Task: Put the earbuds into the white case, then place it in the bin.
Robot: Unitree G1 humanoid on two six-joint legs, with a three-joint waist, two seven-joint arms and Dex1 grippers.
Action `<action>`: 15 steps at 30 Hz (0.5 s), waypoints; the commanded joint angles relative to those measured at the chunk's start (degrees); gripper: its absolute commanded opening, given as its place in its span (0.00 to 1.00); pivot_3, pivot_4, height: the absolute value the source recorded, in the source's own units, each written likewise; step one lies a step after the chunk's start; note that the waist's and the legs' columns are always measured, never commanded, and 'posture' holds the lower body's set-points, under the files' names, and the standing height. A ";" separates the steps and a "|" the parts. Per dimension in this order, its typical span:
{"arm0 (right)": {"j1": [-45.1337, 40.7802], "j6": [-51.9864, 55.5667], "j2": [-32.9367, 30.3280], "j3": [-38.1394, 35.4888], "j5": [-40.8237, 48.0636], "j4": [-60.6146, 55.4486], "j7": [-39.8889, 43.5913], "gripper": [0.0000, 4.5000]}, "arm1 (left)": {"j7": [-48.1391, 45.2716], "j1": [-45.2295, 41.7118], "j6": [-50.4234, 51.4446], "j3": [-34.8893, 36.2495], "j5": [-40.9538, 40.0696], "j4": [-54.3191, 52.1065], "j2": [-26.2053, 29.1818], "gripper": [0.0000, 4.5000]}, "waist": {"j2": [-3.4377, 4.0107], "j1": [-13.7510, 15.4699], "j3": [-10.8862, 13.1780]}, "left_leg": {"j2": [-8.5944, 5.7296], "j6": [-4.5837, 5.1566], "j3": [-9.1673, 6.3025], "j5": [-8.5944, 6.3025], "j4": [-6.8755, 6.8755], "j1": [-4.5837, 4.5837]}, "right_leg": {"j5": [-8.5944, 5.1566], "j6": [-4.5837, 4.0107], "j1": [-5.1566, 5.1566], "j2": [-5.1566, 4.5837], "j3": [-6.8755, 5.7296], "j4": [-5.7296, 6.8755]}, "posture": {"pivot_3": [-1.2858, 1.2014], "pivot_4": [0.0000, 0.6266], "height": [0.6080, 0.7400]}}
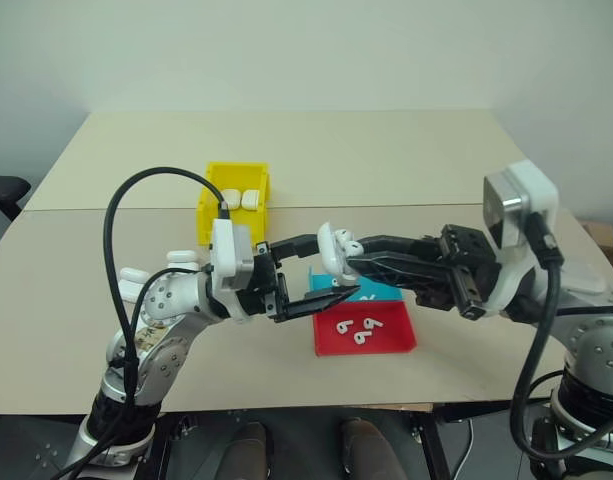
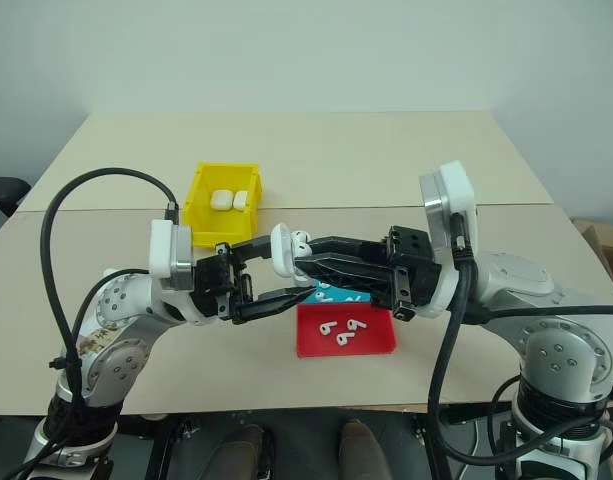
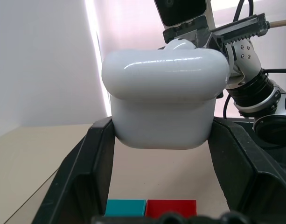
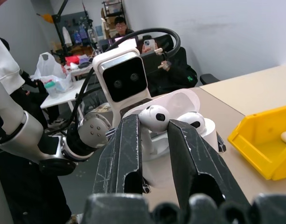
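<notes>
- The white case (image 3: 163, 100) is held in mid-air above the surface (image 1: 386, 160), clamped between the two fingers of the left tool (image 1: 321, 288); its lid stands open in the right wrist view.
- One earbud (image 4: 154, 117) is between the part-open fingers of the right tool (image 4: 154, 140), its head poised just over the case's open top; a second earbud (image 4: 191, 120) looks already seated in its well.
- Step in hand, as I judge it: seating the earbud in the case.
- Next move calls for pushing the stem straight into its well, then shutting the lid.
- Spare earbuds lie in the red tray (image 1: 366, 335) below, with a blue tray (image 1: 381, 290) just behind it.
- The bin (image 1: 236, 205), already holding cases, sits beyond the left arm.
</notes>
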 commanded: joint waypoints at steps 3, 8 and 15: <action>0.93 -4.00 -1.61 1.26 -0.35 -1.50 -0.57 0.15 | 0.07 -0.35 -1.38 0.77 0.08 -2.35 -0.29 0.61 | 0.00 0.09 0.00 | 0.00 0.00 0.00 0.00 0.00 0.00 | 0.00 0.01 0.00 0.00 0.00 0.00 | 0.52 0.24 1.00; 2.26 -6.50 -3.25 2.89 -1.78 -2.23 0.39 0.15 | 0.05 -0.54 -1.81 0.79 0.45 -2.10 -0.64 0.61 | 0.00 0.26 0.00 | 0.00 0.00 0.00 0.00 0.00 0.00 | 0.00 0.01 0.00 0.00 0.00 0.00 | 0.52 0.24 1.00; 3.60 -9.54 -5.20 5.12 -4.14 -2.73 0.38 0.15 | -0.11 -0.43 -2.49 0.91 1.05 -1.92 -1.75 0.61 | -0.01 0.61 0.00 | 0.00 0.00 0.01 0.00 0.00 0.01 | -0.01 0.01 0.00 0.00 0.00 -0.01 | 0.52 0.24 1.00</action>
